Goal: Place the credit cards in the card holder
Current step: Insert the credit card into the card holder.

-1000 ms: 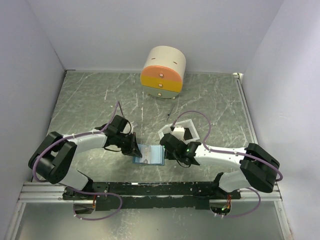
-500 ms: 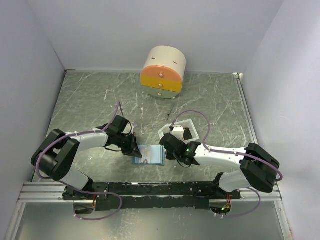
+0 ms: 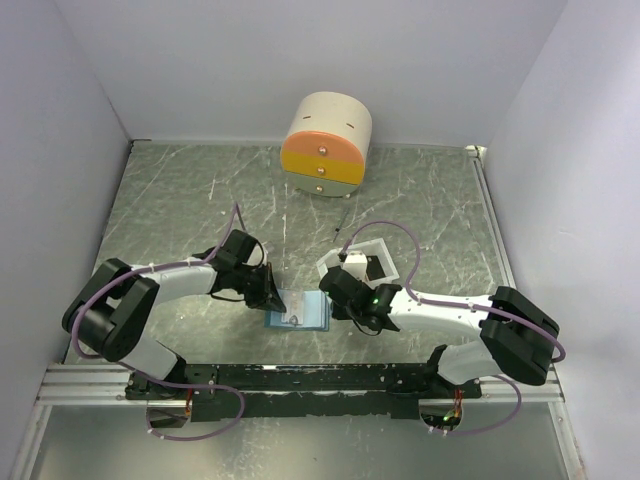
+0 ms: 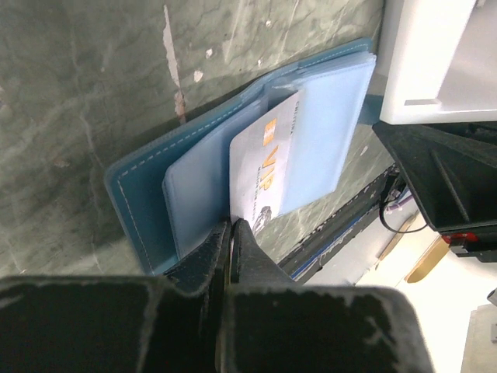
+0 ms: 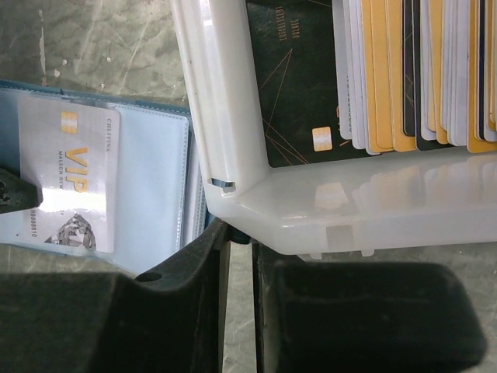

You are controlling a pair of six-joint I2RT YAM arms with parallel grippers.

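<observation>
Light-blue card holder [image 3: 305,315] holds the same spot as one second back, low centre of the top view, on the table [image 3: 180,200]. White tray [image 5: 210,93] and round drawer box [image 3: 325,140] are likewise unmoved. Only change noted: the left arm's elbow block has shifted slightly, while its gripper stays at the holder's left edge. No visible shift in the right arm.

Left gripper [image 4: 232,229]: fingers clenched together on the near edge of the whitish card [image 4: 260,167].

Card holder: lies open and flat, inner pockets up. The whitish card, with gold "VIP" lettering and a small gold chip, lies on the inner leaf. Its far end sits on top of a paler blue pocket layer and its near end sticks out toward the left gripper.

Right gripper [image 5: 239,237]: at the holder's right edge, just below the tray's near-left corner. Its fingers stand a thin slit apart with a bit of dark blue at the tips. Cannot tell whether they grasp it.

Tray: touches or overlaps the holder's right edge, right wrist view. It holds a fanned stack of cards:
- a dark card [image 5: 291,70] with thin gold lines and a chip, at the left
- whitish cards [image 5: 353,62]
- orange-tan cards [image 5: 380,70]
- further dark edges toward the upper right
</observation>
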